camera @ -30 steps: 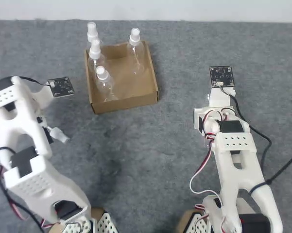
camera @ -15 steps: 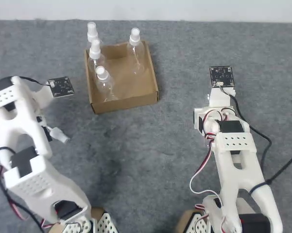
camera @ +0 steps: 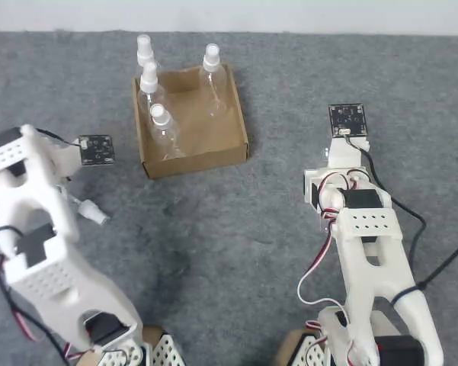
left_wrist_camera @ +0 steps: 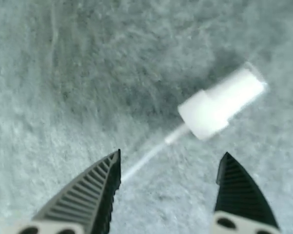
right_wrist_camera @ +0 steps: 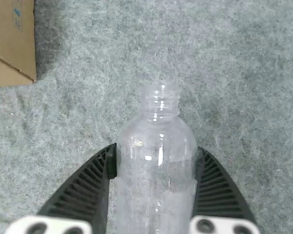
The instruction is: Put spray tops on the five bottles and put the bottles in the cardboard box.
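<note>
Shifting nearer, the left gripper (left_wrist_camera: 171, 157) is held wide open, empty, over the spray top (left_wrist_camera: 219, 105) lying near-left of the box (camera: 196, 158). The uncapped bottle (right_wrist_camera: 157, 161) is clamped in the right gripper (right_wrist_camera: 156, 148), so capping is judged next.

The bottle (right_wrist_camera: 158, 161), held in the right gripper (right_wrist_camera: 156, 153), is running off the picture's edge below its shoulder. The cardboard box (right_wrist_camera: 12, 39) is showing one corner. The spray top (left_wrist_camera: 219, 105) is looking blurred.
</note>
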You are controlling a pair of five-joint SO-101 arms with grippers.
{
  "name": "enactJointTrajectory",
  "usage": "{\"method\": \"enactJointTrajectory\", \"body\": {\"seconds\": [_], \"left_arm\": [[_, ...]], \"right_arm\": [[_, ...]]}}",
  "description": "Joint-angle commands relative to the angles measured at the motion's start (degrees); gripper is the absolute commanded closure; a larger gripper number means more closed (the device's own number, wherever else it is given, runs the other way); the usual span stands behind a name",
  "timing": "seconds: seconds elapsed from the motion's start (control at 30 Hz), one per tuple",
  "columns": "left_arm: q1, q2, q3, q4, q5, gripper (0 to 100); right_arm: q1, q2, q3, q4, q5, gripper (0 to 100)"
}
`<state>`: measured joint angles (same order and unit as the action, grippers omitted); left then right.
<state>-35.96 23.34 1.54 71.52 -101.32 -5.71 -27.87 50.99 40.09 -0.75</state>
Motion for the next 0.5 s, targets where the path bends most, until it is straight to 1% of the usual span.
{"method": "enactJointTrajectory", "body": {"seconds": [0.0,0.2,0.47], "left_arm": [[0.6,-1.1,-0.8,-1.0,-0.6,70],[2.4,-1.0,-0.7,-0.7,-0.6,70],[6.4,-0.4,1.4,-0.8,-0.6,70]], "right_arm": [[0.3,-2.3,-1.3,-1.3,-0.1,88.0],[0.3,-2.3,-1.3,-1.4,-0.1,88.0],[0.3,-2.3,-1.3,-1.4,-0.1,88.0]]}}
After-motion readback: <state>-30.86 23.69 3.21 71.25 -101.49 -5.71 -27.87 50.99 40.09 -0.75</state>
